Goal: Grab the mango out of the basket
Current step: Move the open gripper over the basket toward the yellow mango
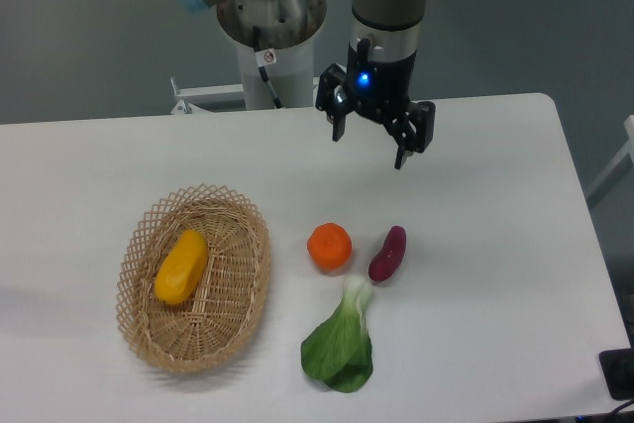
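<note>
The mango [181,266], a smooth yellow-orange oblong fruit, lies inside the oval wicker basket [249,289] at the left of the white table. My gripper [369,149] hangs above the table's far side, well up and to the right of the basket. Its two dark fingers are spread apart with nothing between them. Nothing covers the mango.
A round orange [330,246] and a dark purple oblong vegetable [387,254] sit on the table to the right of the basket. A leafy green bok choy [342,344] lies in front of them. The robot's base [269,37] stands behind the table's far edge.
</note>
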